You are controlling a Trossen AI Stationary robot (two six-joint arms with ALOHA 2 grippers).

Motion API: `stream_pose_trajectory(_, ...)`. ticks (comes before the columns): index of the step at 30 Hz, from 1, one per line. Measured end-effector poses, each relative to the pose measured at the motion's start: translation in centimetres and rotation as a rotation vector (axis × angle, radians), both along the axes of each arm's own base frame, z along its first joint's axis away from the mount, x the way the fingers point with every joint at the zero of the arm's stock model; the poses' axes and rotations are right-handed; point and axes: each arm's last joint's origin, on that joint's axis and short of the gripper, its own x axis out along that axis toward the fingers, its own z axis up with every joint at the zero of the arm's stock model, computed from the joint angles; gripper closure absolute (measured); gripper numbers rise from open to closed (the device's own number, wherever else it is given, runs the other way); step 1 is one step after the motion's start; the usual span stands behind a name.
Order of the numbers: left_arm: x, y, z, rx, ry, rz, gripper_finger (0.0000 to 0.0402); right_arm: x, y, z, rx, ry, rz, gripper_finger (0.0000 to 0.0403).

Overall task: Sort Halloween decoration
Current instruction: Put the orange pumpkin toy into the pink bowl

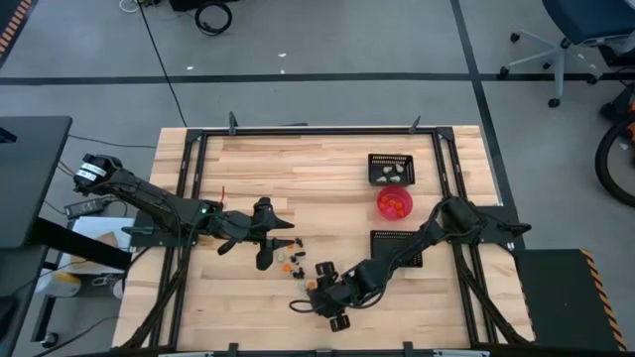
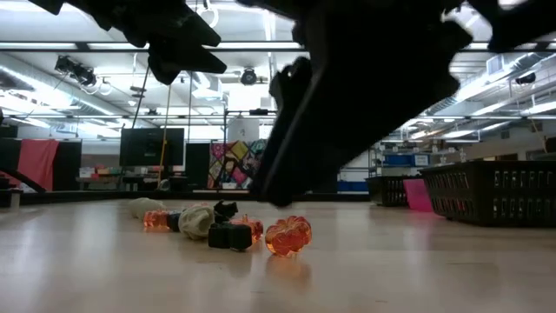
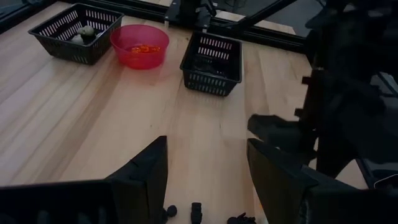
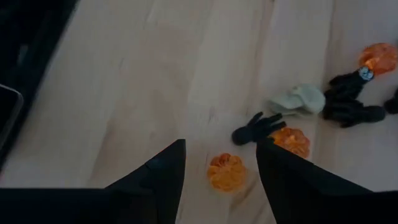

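The Halloween decoration is a small heap of orange, black and pale cream trinkets [image 1: 292, 261] lying on the wooden table near its near edge. The low view shows them too, among them an orange pumpkin [image 2: 288, 236]. My right gripper [image 1: 310, 288] hovers open just over the heap's near side. An orange pumpkin [image 4: 227, 172] lies on the table below the gap between its fingers, untouched. A black spider [image 4: 257, 129], a second orange piece [image 4: 291, 140] and a cream piece [image 4: 300, 98] lie beyond. My left gripper [image 1: 275, 241] is open above the heap's left side, with black trinkets [image 3: 196, 211] below it.
A black mesh tray [image 1: 390, 170] holding pale pieces stands toward the far right. The round pink-red bowl [image 1: 395, 202] with orange pieces is just nearer. A second black mesh tray [image 1: 393, 241] lies partly under the right arm. Bare wood lies in the table's middle and far left.
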Motion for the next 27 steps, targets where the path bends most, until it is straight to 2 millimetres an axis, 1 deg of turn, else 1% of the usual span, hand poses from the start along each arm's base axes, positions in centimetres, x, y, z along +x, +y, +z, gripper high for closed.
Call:
stream_pose_trajectory(8, 0.0, 0.0, 0.0, -0.001, 0.0, 0.0, 0.0209, -0.3, -0.2, -0.4, -0.029, 0.01, -0.001, 0.0215)
stream_pose_trajectory(15, 0.0, 0.0, 0.0, -0.001, 0.0, 0.0, 0.0209, -0.7, -0.2, -1.6, -0.018, -0.027, 0.019, 0.022)
stream_pose_trajectory(17, 0.0, 0.0, 0.0, -0.001, 0.0, 0.001, 0.0209, -1.0, -0.3, -2.1, -0.028, -0.009, 0.02, 0.022)
stream_pose_trajectory(27, 0.0, 0.0, 0.0, -0.005, 0.0, 0.002, 0.0209, -1.5, -0.6, -3.0, -0.022, -0.021, 0.02, 0.0239)
